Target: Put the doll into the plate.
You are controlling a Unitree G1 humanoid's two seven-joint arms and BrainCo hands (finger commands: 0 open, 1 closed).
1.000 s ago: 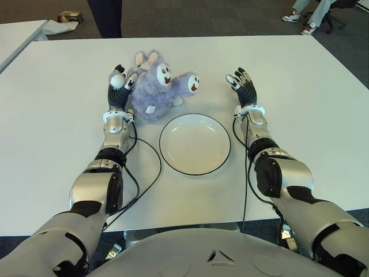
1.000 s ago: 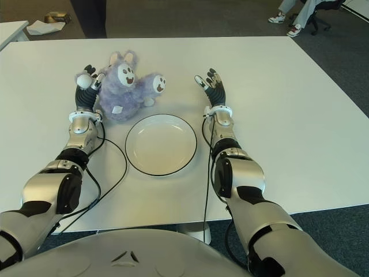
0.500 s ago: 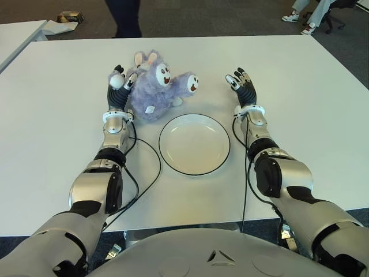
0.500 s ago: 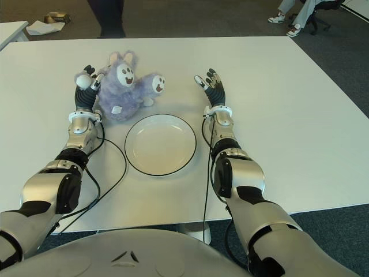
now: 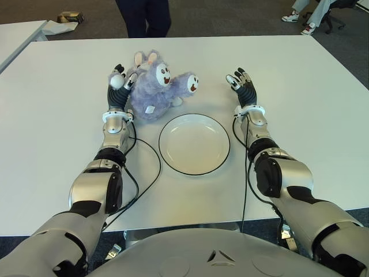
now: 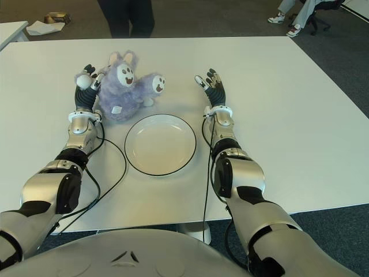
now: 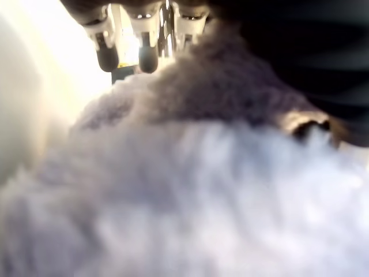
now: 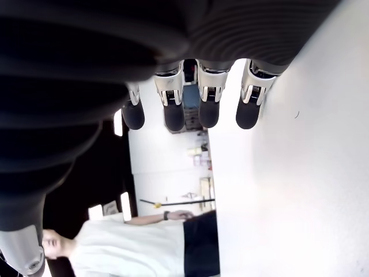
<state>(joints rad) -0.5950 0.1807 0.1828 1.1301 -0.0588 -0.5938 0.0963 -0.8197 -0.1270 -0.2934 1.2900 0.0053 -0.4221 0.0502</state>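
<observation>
A fluffy purple doll with white paws and a white face lies on the white table, just beyond the far left rim of the white plate. My left hand stands against the doll's left side, fingers straight and open. In the left wrist view the doll's fur fills the picture below the extended fingers. My right hand is open beyond the plate's right side, holding nothing. Its fingers are spread.
A person's legs stand at the table's far edge, behind the doll. Black cables run along both forearms beside the plate. Another table shows at far left, and a seated person's feet at far right.
The person behind the table has walked to the right. Both hands, the doll and the plate have stayed where they were.
</observation>
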